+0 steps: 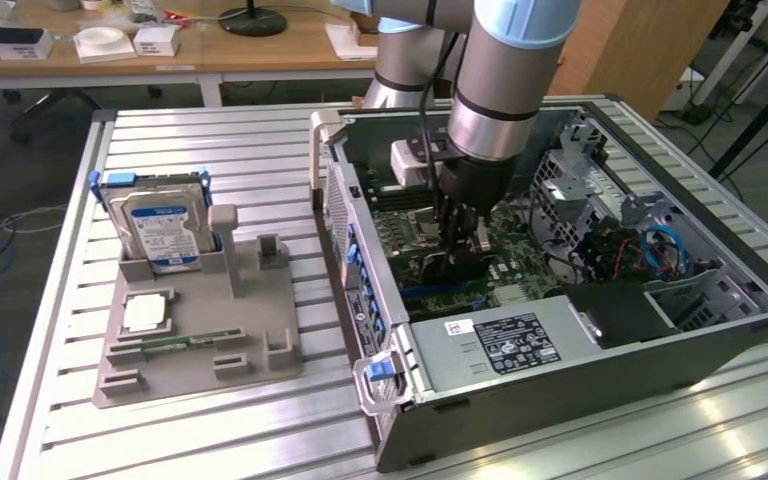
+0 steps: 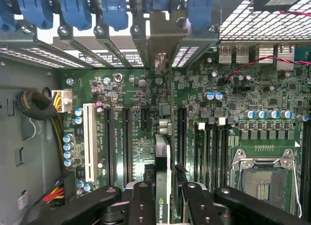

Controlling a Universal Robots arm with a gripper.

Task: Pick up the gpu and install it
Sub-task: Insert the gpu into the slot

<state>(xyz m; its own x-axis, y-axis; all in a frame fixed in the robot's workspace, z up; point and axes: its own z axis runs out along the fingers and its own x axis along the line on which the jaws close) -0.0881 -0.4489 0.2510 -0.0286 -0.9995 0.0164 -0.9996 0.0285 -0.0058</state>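
gpu (image 2: 163, 157): standing on edge inside the computer case (image 1: 598, 370), over the motherboard (image 2: 131, 89), bracket end pointing toward the blue clips (image 2: 75, 8); contact with a slot not being clear.
fingers (image 2: 142, 200): sitting partly closed, pinching the gpu from both faces.
gripper (image 1: 456, 240): reaching down into the open case.
writing: NVIDIA logo showing on the gpu beside the grip.
hard drive (image 1: 157, 232): standing in a grey holder (image 1: 204, 345) at the exterior view's left, blue-white label too small for reading.

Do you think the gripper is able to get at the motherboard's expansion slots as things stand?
Probably yes: the gripper, shut on the gpu, hangs right over the expansion slots, and the cable bundle lies off to one side.
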